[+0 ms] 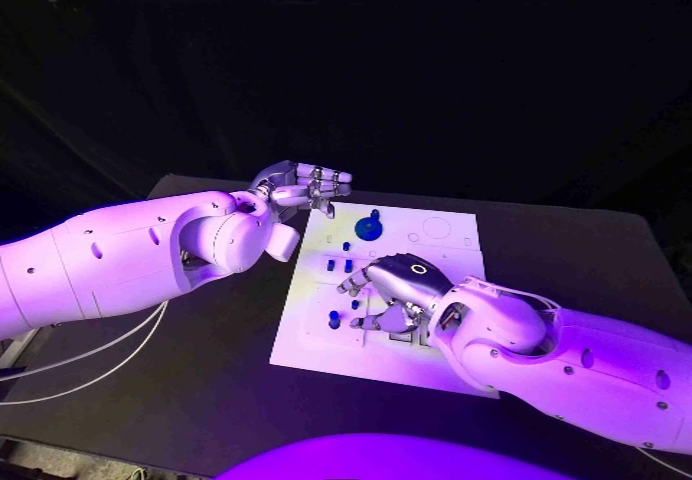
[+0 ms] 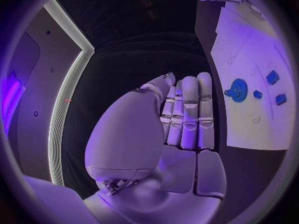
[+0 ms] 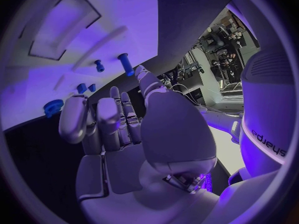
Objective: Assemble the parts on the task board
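The right hand (image 1: 392,290) hovers over the near part of the board (image 1: 447,250), fingers apart and grasping nothing, beyond it a blue gear (image 1: 371,227) sits on the board, and the left hand (image 1: 300,187), released, hangs near the board's far-left corner.

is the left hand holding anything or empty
Empty. The left hand shows flat, straight fingers with a bare palm, and it hovers off the far left corner of the white board, touching no blue part.
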